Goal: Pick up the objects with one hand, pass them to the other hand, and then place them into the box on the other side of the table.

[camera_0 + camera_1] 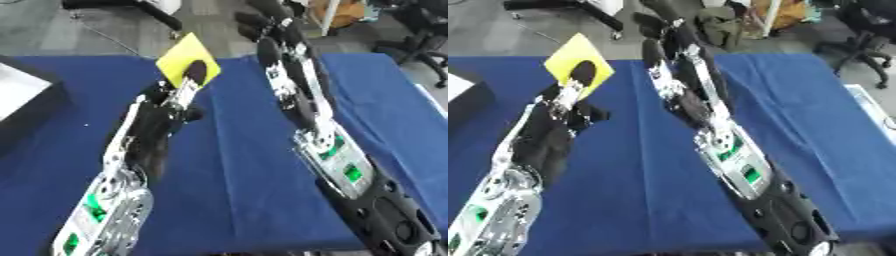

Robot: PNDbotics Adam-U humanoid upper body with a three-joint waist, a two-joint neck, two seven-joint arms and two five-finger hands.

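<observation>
Yellow card (184, 56) in left hand (171, 102)

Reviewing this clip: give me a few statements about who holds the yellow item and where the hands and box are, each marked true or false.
1. The left hand holds the yellow square up above the table. True.
2. The right hand is also gripping the yellow square. False: it is raised beside it, apart from it, fingers fairly straight and holding nothing.
3. The table is covered with a blue cloth. True.
4. The box sits at the table's right edge. False: a dark box with a pale inside shows at the left edge.
5. The yellow square lies flat on the cloth. False: it is held in the air.
</observation>
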